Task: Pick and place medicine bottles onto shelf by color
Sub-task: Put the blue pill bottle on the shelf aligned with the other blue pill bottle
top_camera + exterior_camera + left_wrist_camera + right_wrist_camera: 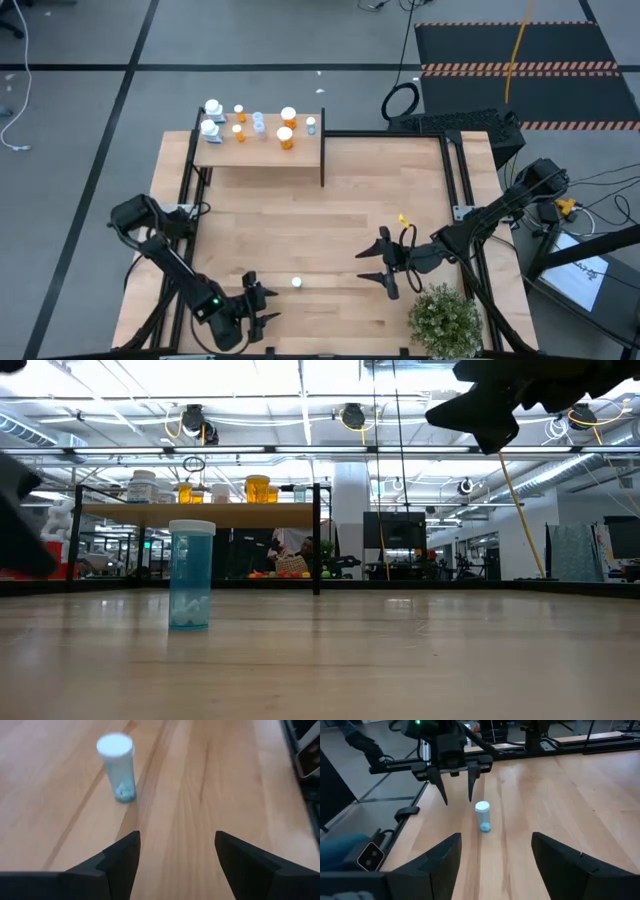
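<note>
One pale blue bottle (297,283) stands upright on the table (340,215), white cap up, white pills visible at its base in the low view (191,575). It sits near the front edge, between my two grippers, touching neither.

Left gripper (264,306) is just beside the bottle on its left. Fingers are parted with nothing between them; in the left wrist view (175,855) the bottle (118,767) stands ahead of the fingertips, clear of them, bare wood in the gap. The right wrist view shows the same: left gripper (456,784) pointing down at the table just behind the bottle (483,816), tips apart, not touching it.

Right gripper (384,268) is farther off to the bottle's right, near the potted plant (444,320) at the front right corner. Its fingers are spread too, holding nothing; its own wrist view (495,854) shows only table between them.

Rest of the bottles are on the shelf (262,152) at the back left of the table: white ones (211,118) at the left end, orange ones (287,127) and a couple of pale clear ones (259,122) mixed along the back edge. I can't count them reliably from above. Black upright post stands at the shelf's right end.
</note>
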You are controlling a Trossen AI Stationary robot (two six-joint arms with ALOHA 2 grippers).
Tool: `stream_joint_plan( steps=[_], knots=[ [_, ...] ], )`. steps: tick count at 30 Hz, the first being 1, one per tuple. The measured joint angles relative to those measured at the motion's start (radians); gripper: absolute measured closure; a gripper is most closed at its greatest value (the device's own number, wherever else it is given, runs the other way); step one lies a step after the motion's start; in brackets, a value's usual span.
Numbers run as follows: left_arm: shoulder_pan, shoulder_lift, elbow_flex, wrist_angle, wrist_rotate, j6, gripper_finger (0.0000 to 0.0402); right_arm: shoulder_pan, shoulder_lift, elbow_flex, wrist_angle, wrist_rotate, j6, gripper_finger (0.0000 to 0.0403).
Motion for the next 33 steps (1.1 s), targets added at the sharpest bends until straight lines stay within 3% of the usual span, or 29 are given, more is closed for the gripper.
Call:
stream_joint_plan(
  steps=[12, 28, 33],
  knots=[
    [0.018, 0.122, 0.0, 0.089, 0.013, 0.04, 0.0169, -0.006, 0.0, 0.0, -0.001, 0.003, -0.022, 0.0167],
    [0.121, 0.122, 0.004, 0.092, 0.138, 0.164, 0.0174, -0.039, 0.0, 0.001, -0.001, 0.002, -0.074, 0.0167],
    [0.144, 0.123, 0.005, 0.037, 0.143, 0.137, 0.0174, -0.05, 0.0, 0.001, -0.001, -0.001, -0.094, 0.0167]
  ],
)
